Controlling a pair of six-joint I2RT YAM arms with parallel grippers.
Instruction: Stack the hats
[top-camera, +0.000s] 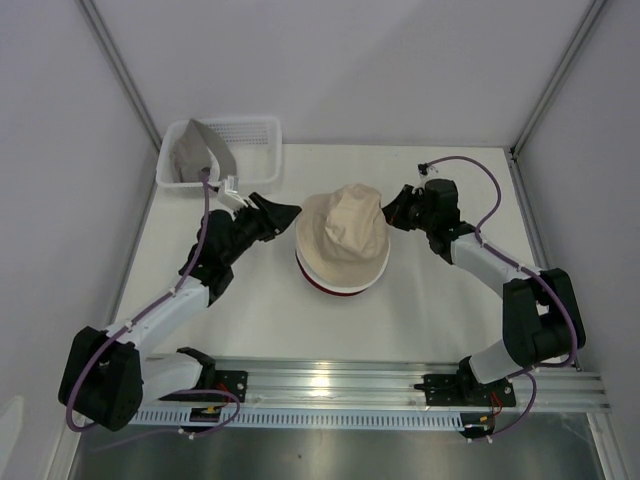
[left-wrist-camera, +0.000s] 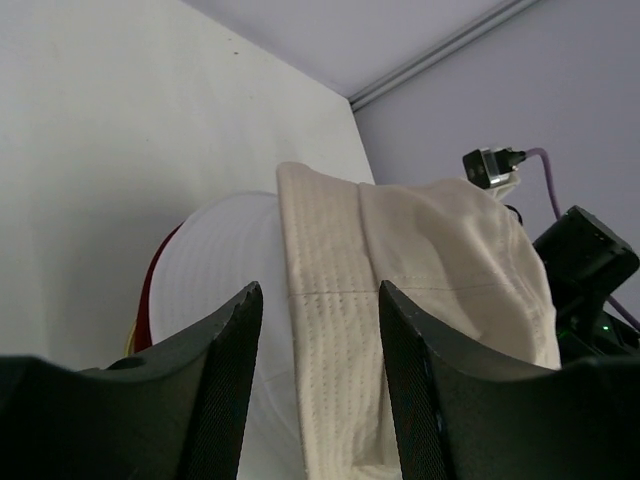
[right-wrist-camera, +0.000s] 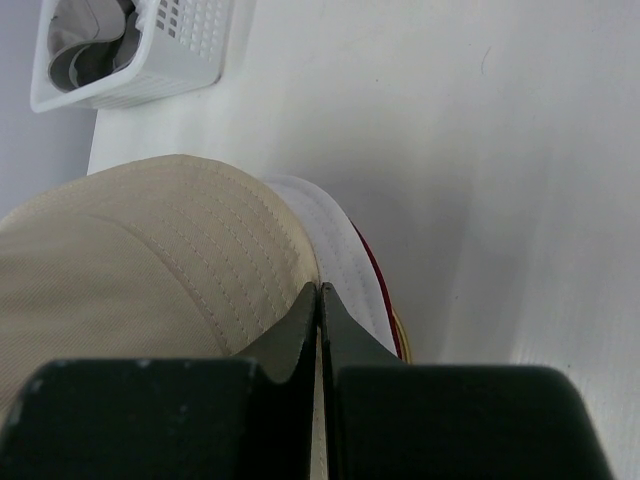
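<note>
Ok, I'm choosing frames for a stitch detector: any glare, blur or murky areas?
Top external: even light, one glare patch on the metal rail, faint shadow under the hat stack. Left wrist: beige hat stitching sharp, the near fingers dark. Right wrist: stitching crisp too, fingers likewise underexposed.

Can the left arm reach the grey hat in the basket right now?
Probably yes. The grey hat lies in the open-topped basket at the far left corner, on the left arm's side. The left gripper is open and empty, and nothing stands between them.
</note>
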